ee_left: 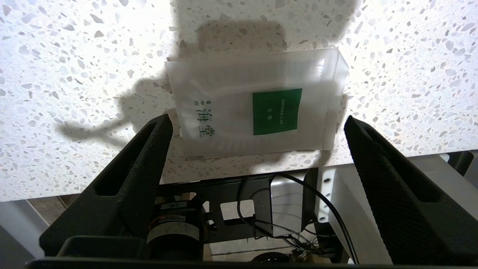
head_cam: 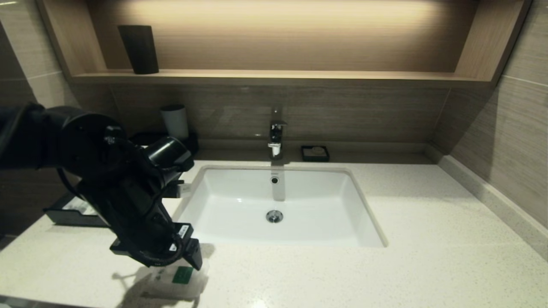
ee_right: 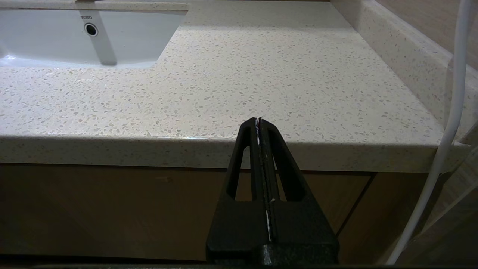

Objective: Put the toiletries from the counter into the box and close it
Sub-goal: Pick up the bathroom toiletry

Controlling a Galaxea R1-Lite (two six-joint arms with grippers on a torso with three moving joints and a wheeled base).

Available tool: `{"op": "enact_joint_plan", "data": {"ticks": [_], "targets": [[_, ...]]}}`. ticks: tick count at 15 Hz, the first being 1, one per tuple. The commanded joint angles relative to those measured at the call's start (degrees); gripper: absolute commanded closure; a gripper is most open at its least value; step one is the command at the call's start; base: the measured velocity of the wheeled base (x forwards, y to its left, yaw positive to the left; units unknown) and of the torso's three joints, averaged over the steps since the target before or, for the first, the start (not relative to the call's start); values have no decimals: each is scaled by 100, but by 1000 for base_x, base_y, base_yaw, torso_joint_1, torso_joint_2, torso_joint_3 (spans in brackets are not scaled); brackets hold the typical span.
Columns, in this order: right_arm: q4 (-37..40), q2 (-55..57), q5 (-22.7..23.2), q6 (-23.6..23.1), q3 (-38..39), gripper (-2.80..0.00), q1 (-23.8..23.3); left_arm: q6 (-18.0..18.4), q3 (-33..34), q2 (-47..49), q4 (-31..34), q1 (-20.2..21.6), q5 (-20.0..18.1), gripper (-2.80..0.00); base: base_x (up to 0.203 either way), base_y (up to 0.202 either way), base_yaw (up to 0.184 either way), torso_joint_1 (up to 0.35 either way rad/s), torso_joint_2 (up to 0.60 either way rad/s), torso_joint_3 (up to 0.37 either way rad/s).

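The flat square packet (head_cam: pixel 177 279) with a green label lies on the counter (head_cam: pixel 428 239) near its front edge, left of the basin (head_cam: pixel 239 205). My left gripper (head_cam: pixel 190 259) hovers just above it, open. In the left wrist view the packet (ee_left: pixel 257 104) lies between the two spread fingertips (ee_left: pixel 164 125), untouched. The black box (head_cam: pixel 64 214) sits at the far left, mostly hidden behind my left arm, with a pale patch showing on it. The long slim packet is not in view. My right gripper (ee_right: pixel 258 121) is shut and empty, parked higher than the counter's front edge.
A faucet (head_cam: pixel 276 137) and a small black soap dish (head_cam: pixel 315 153) stand behind the basin. A white cup (head_cam: pixel 174 121) stands at the back left, a dark cup (head_cam: pixel 139 49) on the wooden shelf. The counter's front edge (ee_left: pixel 224 175) runs close by the packet.
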Motion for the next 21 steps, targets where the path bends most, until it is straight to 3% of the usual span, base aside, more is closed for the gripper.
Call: {"op": "enact_joint_plan", "data": {"ticks": [1, 21], "targets": [[0, 0, 0, -4, 0, 0, 0, -27, 14, 28, 26, -43, -3, -280, 0, 0, 0, 0, 0, 0], [0, -3, 0, -4, 0, 0, 0, -109, -21, 251, 16, -61, 106, -280, 0, 0, 0, 0, 0, 0]]}}
